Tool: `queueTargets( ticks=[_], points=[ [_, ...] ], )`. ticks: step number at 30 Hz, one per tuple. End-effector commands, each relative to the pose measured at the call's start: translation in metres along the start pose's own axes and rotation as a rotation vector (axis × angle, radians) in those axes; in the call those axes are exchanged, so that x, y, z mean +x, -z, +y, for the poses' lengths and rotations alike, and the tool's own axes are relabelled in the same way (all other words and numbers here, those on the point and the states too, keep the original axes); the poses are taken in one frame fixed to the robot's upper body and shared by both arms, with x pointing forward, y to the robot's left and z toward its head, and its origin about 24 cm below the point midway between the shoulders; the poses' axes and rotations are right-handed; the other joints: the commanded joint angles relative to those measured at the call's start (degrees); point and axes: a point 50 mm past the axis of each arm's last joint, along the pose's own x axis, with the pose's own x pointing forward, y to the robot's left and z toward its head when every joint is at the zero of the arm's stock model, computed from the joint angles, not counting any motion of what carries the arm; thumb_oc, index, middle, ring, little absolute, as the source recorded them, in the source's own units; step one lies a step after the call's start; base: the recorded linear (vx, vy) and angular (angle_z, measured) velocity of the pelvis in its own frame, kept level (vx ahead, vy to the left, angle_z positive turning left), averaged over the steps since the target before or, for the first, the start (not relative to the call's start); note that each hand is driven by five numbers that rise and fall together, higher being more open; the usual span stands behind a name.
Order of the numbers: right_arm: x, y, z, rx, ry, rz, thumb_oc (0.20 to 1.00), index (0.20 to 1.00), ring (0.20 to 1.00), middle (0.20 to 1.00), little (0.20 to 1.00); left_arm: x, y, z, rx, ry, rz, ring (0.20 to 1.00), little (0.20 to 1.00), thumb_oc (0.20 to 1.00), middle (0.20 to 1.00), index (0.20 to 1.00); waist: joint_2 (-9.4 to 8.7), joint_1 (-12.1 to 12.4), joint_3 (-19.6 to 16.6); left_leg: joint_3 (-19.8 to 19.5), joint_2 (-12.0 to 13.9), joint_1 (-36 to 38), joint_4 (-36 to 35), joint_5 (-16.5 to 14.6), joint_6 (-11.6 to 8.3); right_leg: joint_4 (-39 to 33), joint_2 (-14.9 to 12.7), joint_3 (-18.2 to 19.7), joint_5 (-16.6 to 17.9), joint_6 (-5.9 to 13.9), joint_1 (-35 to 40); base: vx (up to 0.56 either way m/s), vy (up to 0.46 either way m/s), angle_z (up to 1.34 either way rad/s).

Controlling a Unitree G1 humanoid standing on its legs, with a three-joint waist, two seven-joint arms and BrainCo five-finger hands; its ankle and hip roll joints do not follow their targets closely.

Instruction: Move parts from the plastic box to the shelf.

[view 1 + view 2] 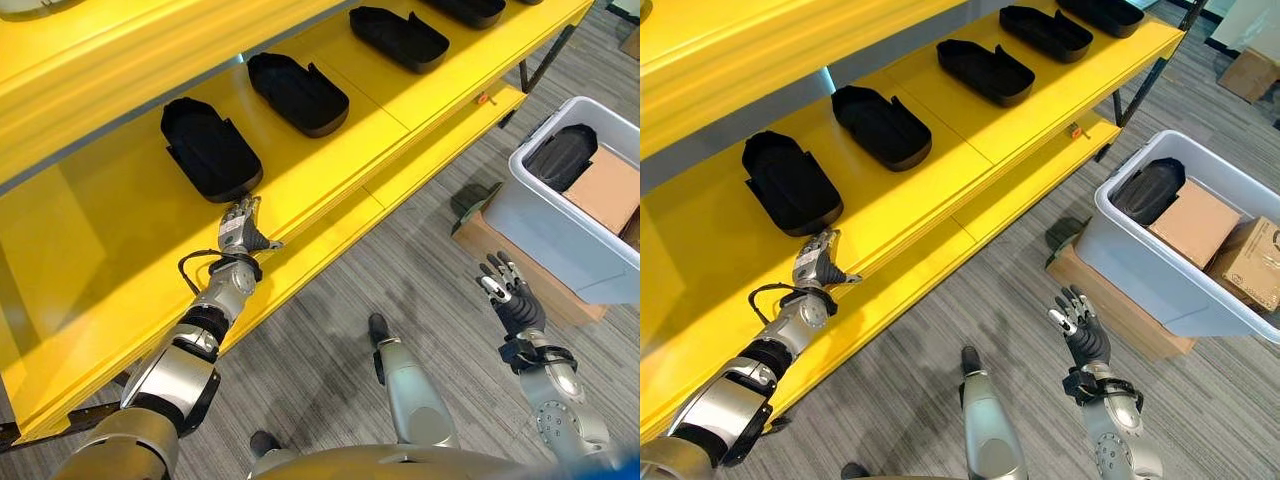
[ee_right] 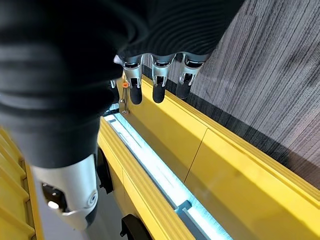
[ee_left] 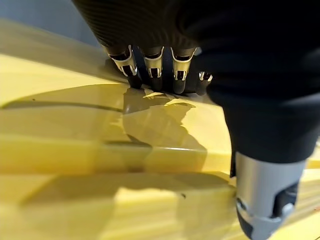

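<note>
Several black moulded parts lie in a row on the yellow shelf. The nearest part sits just beyond my left hand, whose straight fingers hover over the shelf's front edge and hold nothing. A grey plastic box stands on the floor at the right, with one more black part and brown cartons inside. My right hand hangs open above the carpet, short of the box and holding nothing. Its fingers point toward the shelf.
The plastic box rests on a flat cardboard carton, with a dark green object beside it. A lower yellow ledge juts out below the shelf. A dark shelf leg stands at the far end. Another carton sits at the back right.
</note>
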Motion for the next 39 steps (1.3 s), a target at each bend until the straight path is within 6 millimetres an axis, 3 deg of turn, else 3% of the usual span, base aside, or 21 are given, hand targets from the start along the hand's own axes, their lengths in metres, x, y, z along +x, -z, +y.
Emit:
queueTargets(
  ticks=[1,4,6,10,14,15,19,20,21,23,25,26,27,31,32,33,34,35,36,38,39],
  points=[
    [0.002,-0.020,0.010,0.006,-0.064,-0.108,1.000,1.000,1.000,1.000,1.000,0.016,-0.009,0.023,-0.047,-0.029,-0.016,1.000,1.000,1.000,1.000,1.000,-2.59,-2.38,0.82,-5.86,6.94,2.03,3.51,8.88,-6.12,-6.29,-2.39,1.17,0.33,3.11,7.20,0.01,0.002,-0.07],
    [0.002,-0.021,0.010,0.014,-0.054,-0.120,1.000,1.000,1.000,1.000,1.000,0.002,-0.020,0.003,-0.166,0.037,-0.063,1.000,1.000,1.000,1.000,1.000,-2.31,-1.50,1.23,-6.06,7.47,0.95,3.86,9.83,-5.73,-6.61,-1.99,0.90,1.61,2.35,6.82,-0.05,-0.044,-0.03],
    [0.002,-0.022,0.008,0.039,-0.030,-0.137,1.000,1.000,1.000,1.000,1.000,-0.021,-0.032,-0.014,-0.331,0.109,-0.135,1.000,1.000,1.000,1.000,1.000,-1.87,-0.28,1.86,-6.96,7.44,0.38,4.12,9.76,-5.47,-6.57,-2.35,0.31,1.44,2.10,7.31,0.00,0.001,0.02],
    [-0.001,-0.024,0.003,0.058,-0.004,-0.157,1.000,1.000,1.000,1.000,1.000,-0.049,-0.043,-0.017,-0.500,0.204,-0.248,1.000,1.000,1.000,1.000,1.000,-1.17,1.16,2.41,-8.05,7.43,-0.27,4.31,9.37,-5.14,-6.50,-3.03,-0.39,1.21,1.83,8.02,0.01,0.004,0.15],
    [-0.003,-0.027,0.004,0.073,-0.007,-0.175,1.000,1.000,1.000,1.000,1.000,-0.090,-0.038,-0.019,-1.080,0.366,-0.225,1.000,1.000,1.000,1.000,1.000,-0.04,2.46,2.71,-8.97,7.32,-0.23,4.06,9.33,-4.82,-6.33,-3.59,-1.08,1.02,1.45,9.19,0.02,-0.002,0.10],
    [-0.003,-0.026,0.004,0.073,-0.007,-0.174,1.000,1.000,1.000,1.000,1.000,-0.090,-0.037,-0.019,-1.080,0.367,-0.224,1.000,1.000,1.000,1.000,1.000,-0.05,2.43,2.68,-8.99,7.32,-0.24,4.06,9.33,-4.82,-6.34,-3.60,-1.10,1.01,1.45,9.19,0.01,-0.009,0.12],
    [-0.005,-0.029,0.006,0.050,-0.043,-0.168,1.000,1.000,1.000,1.000,1.000,-0.113,-0.040,-0.035,-1.494,0.579,-0.143,1.000,1.000,1.000,1.000,1.000,1.41,2.33,1.82,-9.20,7.59,0.68,2.82,10.17,-4.88,-5.50,-3.52,-1.25,0.23,1.22,9.61,0.03,-0.017,0.17],
    [-0.005,-0.029,0.006,0.050,-0.043,-0.167,1.000,1.000,1.000,1.000,1.000,-0.114,-0.040,-0.035,-1.494,0.580,-0.143,1.000,1.000,1.000,1.000,1.000,1.41,2.33,1.81,-9.20,7.60,0.69,2.80,10.18,-4.88,-5.49,-3.51,-1.25,0.22,1.22,9.60,0.03,-0.077,0.12],
    [-0.004,-0.030,0.008,0.024,-0.059,-0.168,1.000,1.000,1.000,1.000,1.000,-0.120,-0.045,-0.026,-1.637,0.581,-0.181,1.000,1.000,1.000,1.000,1.000,2.88,2.56,1.08,-9.87,8.13,0.89,2.26,11.79,-5.01,-3.95,-2.86,-1.49,-1.17,0.69,9.67,0.02,-0.065,0.07],
    [-0.004,-0.031,0.010,0.022,-0.074,-0.171,1.000,1.000,1.000,1.000,1.000,-0.120,-0.045,-0.022,-1.668,0.571,-0.196,1.000,1.000,1.000,1.000,1.000,3.43,2.74,0.83,-10.11,8.50,0.97,1.96,13.09,-5.20,-3.03,-2.39,-1.68,-1.87,0.28,9.54,0.02,-0.090,0.03],
    [-0.007,-0.032,0.008,0.018,-0.082,-0.177,1.000,1.000,1.000,1.000,1.000,-0.122,-0.043,-0.011,-1.711,0.550,-0.246,1.000,1.000,1.000,1.000,1.000,4.72,3.59,0.13,-11.68,9.99,0.23,2.17,18.32,-5.84,-1.31,-0.75,-2.83,-4.13,-1.55,9.95,0.01,-0.153,0.02],
    [-0.007,-0.032,0.008,0.018,-0.082,-0.177,1.000,1.000,1.000,1.000,1.000,-0.122,-0.043,-0.011,-1.711,0.550,-0.245,1.000,1.000,1.000,1.000,1.000,4.75,3.55,0.12,-11.74,10.02,0.19,2.16,18.35,-5.85,-1.30,-0.74,-2.89,-4.15,-1.57,9.95,0.04,-0.271,0.07],
    [-0.011,-0.033,0.003,0.012,-0.074,-0.182,1.000,1.000,1.000,1.000,1.000,-0.125,-0.042,-0.005,-1.773,0.534,-0.272,1.000,1.000,1.000,1.000,1.000,5.38,4.51,-0.59,-13.25,11.05,-0.52,2.65,23.17,-6.16,-1.03,1.05,-4.32,-5.77,-3.54,11.60,0.03,-0.187,0.11],
    [-0.013,-0.036,-0.001,-0.019,-0.053,-0.198,1.000,1.000,1.000,1.000,1.000,-0.125,-0.042,0.001,-1.821,0.508,-0.302,1.000,1.000,1.000,1.000,1.000,5.05,5.18,-1.08,-12.94,11.58,-2.13,5.81,25.53,-5.68,-3.80,2.10,-6.21,-6.32,-5.60,15.96,0.07,-0.268,0.27],
    [-0.016,-0.036,-0.005,-0.028,-0.046,-0.191,1.000,1.000,1.000,1.000,1.000,-0.126,-0.039,0.006,-1.837,0.477,-0.320,1.000,1.000,1.000,1.000,1.000,3.72,5.52,-1.16,-13.88,8.20,-2.92,9.83,20.80,-4.74,-7.45,1.69,-6.65,-7.26,-6.00,20.19,0.08,-0.164,0.56],
    [-0.016,-0.036,-0.005,-0.027,-0.046,-0.191,1.000,1.000,1.000,1.000,1.000,-0.126,-0.039,0.006,-1.837,0.477,-0.320,1.000,1.000,1.000,1.000,1.000,3.70,5.45,-1.11,-13.98,8.20,-2.95,9.99,20.67,-4.73,-7.59,1.65,-6.71,-7.22,-5.96,20.36,0.04,-0.281,0.58],
    [-0.014,-0.036,-0.003,-0.033,-0.059,-0.185,1.000,1.000,1.000,1.000,1.000,-0.127,-0.036,0.010,-1.820,0.454,-0.327,1.000,1.000,1.000,1.000,1.000,3.21,7.51,-0.98,-18.47,1.20,-6.24,11.77,14.96,-1.30,-11.84,1.64,-6.81,-4.26,-6.20,22.16,-0.02,-0.161,0.30],
    [-0.014,-0.035,-0.002,-0.029,-0.067,-0.179,1.000,1.000,1.000,1.000,1.000,-0.128,-0.032,0.013,-1.782,0.441,-0.331,1.000,1.000,1.000,1.000,1.000,2.47,8.29,-1.11,-20.85,-3.25,-7.60,12.58,10.18,0.30,-13.88,1.25,-6.69,-3.48,-5.89,23.44,-0.02,-0.161,0.06],
    [-0.014,-0.035,-0.002,-0.028,-0.067,-0.179,1.000,1.000,1.000,1.000,1.000,-0.128,-0.032,0.013,-1.782,0.441,-0.331,1.000,1.000,1.000,1.000,1.000,2.47,8.29,-1.21,-20.84,-3.27,-7.76,12.64,10.17,0.36,-14.03,1.23,-6.67,-3.33,-5.86,23.37,0.06,-0.086,-0.35],
    [-0.012,-0.032,-0.001,-0.032,-0.080,-0.162,1.000,1.000,1.000,1.000,1.000,-0.132,-0.021,0.010,-1.748,0.421,-0.290,1.000,1.000,1.000,1.000,1.000,1.43,9.60,-1.31,-24.03,-9.99,-9.00,13.63,3.95,2.51,-15.80,1.57,-5.39,-1.85,-5.42,25.17,0.07,-0.072,-0.60],
    [-0.012,-0.032,-0.001,-0.032,-0.080,-0.162,1.000,1.000,1.000,1.000,1.000,-0.132,-0.021,0.010,-1.748,0.421,-0.291,1.000,1.000,1.000,1.000,1.000,1.42,9.63,-1.43,-23.99,-10.00,-9.13,13.57,4.04,2.52,-15.89,1.57,-5.35,-1.73,-5.42,25.03,0.04,-0.031,-0.42]
  ],
)
